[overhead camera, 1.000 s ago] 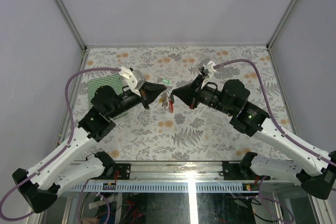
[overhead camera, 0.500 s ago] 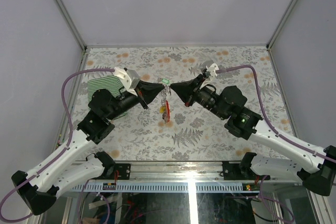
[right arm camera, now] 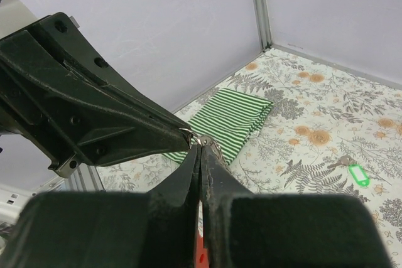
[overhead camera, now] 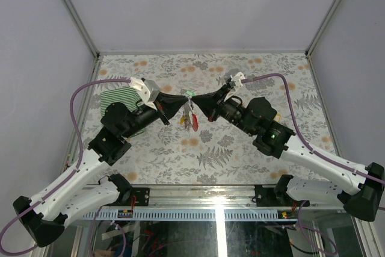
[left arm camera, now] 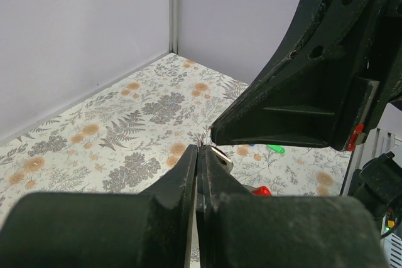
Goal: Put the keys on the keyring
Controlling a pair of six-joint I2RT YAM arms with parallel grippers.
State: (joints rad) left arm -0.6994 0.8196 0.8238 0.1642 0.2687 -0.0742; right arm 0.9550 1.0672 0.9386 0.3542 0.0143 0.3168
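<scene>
Two grippers tip-to-tip above table (overhead camera: 240, 148): left gripper (overhead camera: 182, 100) & right gripper (overhead camera: 201, 102), both jaw pairs pressed together, pinching keyring (right arm camera: 205, 142) betw. them. Keys (overhead camera: 187, 118) dangle just below tips. Green-tagged key (right arm camera: 353, 171) lies on table, apart.

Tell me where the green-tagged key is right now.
It lies flat on the table, loose: in the top view the green-tagged key sits mid-table just beyond where the left gripper and right gripper meet.
</scene>
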